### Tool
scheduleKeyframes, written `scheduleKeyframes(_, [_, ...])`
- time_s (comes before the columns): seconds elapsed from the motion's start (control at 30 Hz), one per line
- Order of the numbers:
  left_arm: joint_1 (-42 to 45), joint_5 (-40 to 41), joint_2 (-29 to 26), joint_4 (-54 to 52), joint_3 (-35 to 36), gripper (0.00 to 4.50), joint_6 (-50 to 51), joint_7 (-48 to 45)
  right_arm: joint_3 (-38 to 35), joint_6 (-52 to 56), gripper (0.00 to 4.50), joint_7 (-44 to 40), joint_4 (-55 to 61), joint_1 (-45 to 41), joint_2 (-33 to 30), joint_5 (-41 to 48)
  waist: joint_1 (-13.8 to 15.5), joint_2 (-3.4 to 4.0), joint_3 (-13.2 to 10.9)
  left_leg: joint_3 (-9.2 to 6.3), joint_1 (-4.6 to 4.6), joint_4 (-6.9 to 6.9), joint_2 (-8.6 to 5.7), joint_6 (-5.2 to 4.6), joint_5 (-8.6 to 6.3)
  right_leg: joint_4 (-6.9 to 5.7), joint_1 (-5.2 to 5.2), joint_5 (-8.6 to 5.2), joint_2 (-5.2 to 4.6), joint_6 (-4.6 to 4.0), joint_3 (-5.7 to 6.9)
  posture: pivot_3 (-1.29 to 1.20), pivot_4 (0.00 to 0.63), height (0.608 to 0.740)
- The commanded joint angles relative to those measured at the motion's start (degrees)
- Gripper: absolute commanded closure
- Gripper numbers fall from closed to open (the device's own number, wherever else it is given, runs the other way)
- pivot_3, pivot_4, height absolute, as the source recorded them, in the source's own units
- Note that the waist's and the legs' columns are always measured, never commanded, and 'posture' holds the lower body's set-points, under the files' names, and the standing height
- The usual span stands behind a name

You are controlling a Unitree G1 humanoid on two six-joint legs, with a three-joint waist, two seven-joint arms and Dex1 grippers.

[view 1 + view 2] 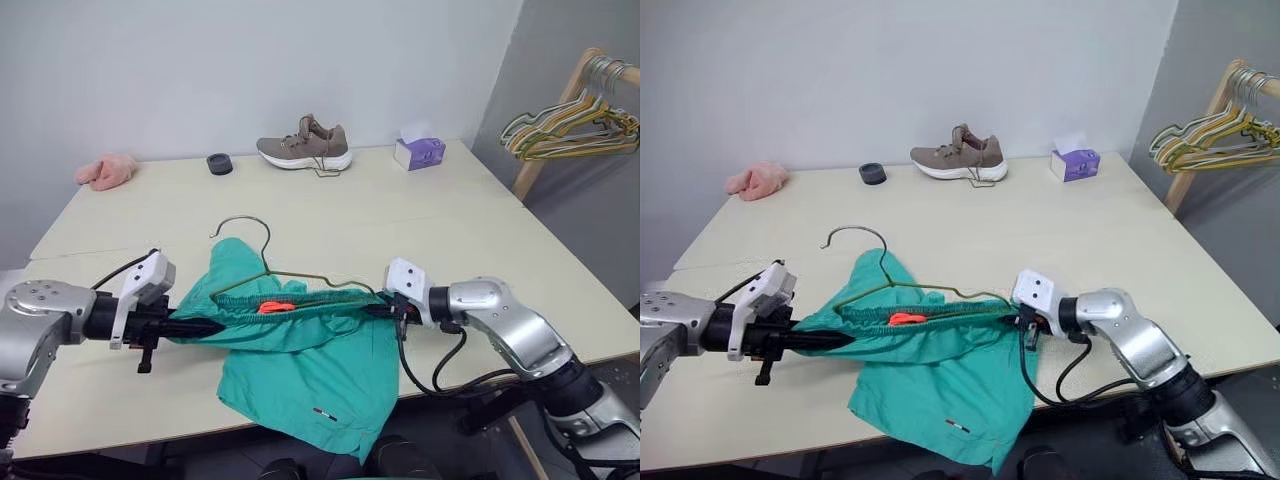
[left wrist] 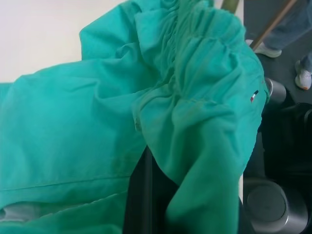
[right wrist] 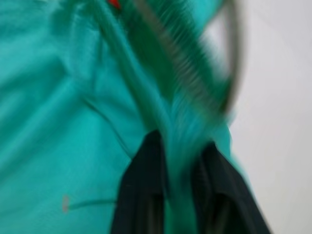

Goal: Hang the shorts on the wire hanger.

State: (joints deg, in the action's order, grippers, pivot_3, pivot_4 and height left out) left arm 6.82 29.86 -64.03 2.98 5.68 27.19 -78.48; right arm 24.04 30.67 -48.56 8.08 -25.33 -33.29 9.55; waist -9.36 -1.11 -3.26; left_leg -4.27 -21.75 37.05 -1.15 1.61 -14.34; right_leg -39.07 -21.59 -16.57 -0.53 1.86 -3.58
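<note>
Teal-green cloth is what you have stretched between your two arms: the shorts (image 1: 300, 340) hang by their gathered elastic waistband, pulled into a taut, ruffled line above the near part of the surface (image 1: 420, 215), with a small orange tag (image 1: 277, 307) showing inside the waist and a tiny label (image 1: 322, 413) near the lower hem. The legs droop in soft folds, and the lowest part spills past the near edge. The wire hanger (image 1: 262, 262), thin and dark olive, sits in the waist opening with its curved hook (image 1: 240, 225) pointing toward the far wall; its lower wire runs inside the waist, between the front and back of the stretched waistband. Your left gripper (image 1: 205, 326) has its jaws together on one end of the waistband, the black fingers buried in bunched cloth. Your right gripper (image 1: 378, 310) is at the other end; in the right wrist view its jaws stand slightly apart with a ridge of waistband cloth between the two black fingers (image 3: 141, 195). Well apart at the far edge sit a pink fluffy slipper (image 1: 106, 170), a small dark round object (image 1: 219, 163), a brown knit sneaker (image 1: 305, 146) with a white sole, and a purple tissue box (image 1: 419, 151). On the right, a wooden rack (image 1: 560, 110) carries bunched pale wire hangers (image 1: 570, 130).
</note>
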Motion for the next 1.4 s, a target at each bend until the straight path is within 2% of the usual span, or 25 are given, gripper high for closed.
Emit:
scheduleKeyframes(0.03, [0.56, -0.79, 0.56, -1.17, 2.12, 4.50, -0.34, 1.70, 0.63, -0.10, 2.60, 1.97, -1.46, -1.26, 2.67, -2.56, 0.00, -0.02, 0.02, 0.00, -0.01, 0.00, 0.00, 0.00, 0.00, 0.00, -0.01, 0.00, 0.00, 0.00, 0.01, -0.14, 0.000, 0.740])
scheduleKeyframes(0.13, [1.18, -0.86, 2.14, -1.93, 1.60, 4.50, -0.41, 2.21, 1.43, -1.31, 1.61, 4.10, -4.29, -1.79, 6.45, -4.87, -0.01, -0.02, 0.02, -0.01, 0.00, -0.01, 0.00, 0.00, 0.00, -0.01, 0.00, 0.01, 0.00, -0.01, 0.01, -0.14, 0.000, 0.740])
scheduleKeyframes(0.37, [3.02, 2.69, 4.42, -2.31, 4.89, 4.50, 3.01, 3.21, -0.85, -3.53, 1.61, 5.41, -3.35, -1.60, 9.42, -5.88, 0.00, -0.05, 0.03, -0.01, -0.02, 0.01, -0.03, 0.00, 0.00, 0.00, 0.00, 0.16, -0.03, -0.25, 0.01, -0.13, 0.000, 0.740])
scheduleKeyframes(0.57, [4.72, 5.45, 5.44, -2.03, 7.60, 4.50, 6.93, 4.84, -4.73, 2.50, 1.61, -0.41, 9.59, 0.78, 2.84, -0.78, 0.17, -0.05, 0.03, -0.05, -0.01, 0.01, -0.04, 0.00, 0.00, 0.00, 0.02, 0.09, -0.04, -0.14, 0.04, -0.13, 0.000, 0.740])
scheduleKeyframes(0.67, [5.01, 6.53, 5.77, -2.13, 8.38, 4.50, 8.46, 4.98, -6.93, 5.68, 1.61, 0.51, 11.99, 0.15, 2.75, 1.22, 0.23, -0.07, 0.05, -0.09, -0.01, -0.01, -0.03, 0.01, 0.00, 0.02, 0.04, 0.02, -0.05, -0.02, 0.09, -0.13, 0.000, 0.740])
scheduleKeyframes(0.9, [6.13, 6.74, 5.29, -1.75, 7.77, 4.50, 9.20, 4.18, -3.81, 5.44, 1.61, 5.92, 2.29, -4.33, 9.83, -2.68, -0.06, -0.07, 0.05, -0.12, 0.03, -0.01, -0.01, 0.01, 0.00, -0.01, 0.05, 0.02, 0.01, -0.05, 0.10, -0.13, 0.000, 0.740])
scheduleKeyframes(1.13, [6.31, 6.74, 5.30, -2.42, 8.16, 4.50, 9.83, 4.04, -1.28, 4.77, 1.61, 4.70, -5.74, -6.88, 13.99, -3.33, -0.04, -0.09, 0.06, -0.11, -0.03, -0.01, -0.08, 0.01, 0.00, 0.00, 0.03, 0.17, -0.09, -0.29, 0.11, -0.12, 0.000, 0.740])
scheduleKeyframes(1.27, [5.23, 7.15, 5.24, -3.41, 8.90, 4.50, 10.23, 4.18, -2.84, 3.79, 2.84, 6.11, -7.53, -7.23, 15.60, -3.42, -0.04, -0.08, 0.06, -0.13, -0.01, -0.01, -0.08, 0.01, 0.00, -0.02, 0.02, 0.17, -0.08, -0.29, 0.12, -0.12, 0.000, 0.740])
scheduleKeyframes(1.4, [4.45, 7.94, 5.30, -4.12, 9.75, 4.50, 11.17, 4.27, -3.28, 2.23, 4.38, 8.56, -8.76, -6.93, 16.11, -5.07, -0.04, -0.08, 0.06, -0.14, -0.01, -0.01, -0.08, 0.01, 0.00, -0.02, 0.02, 0.17, -0.08, -0.29, 0.13, -0.11, 0.000, 0.740])
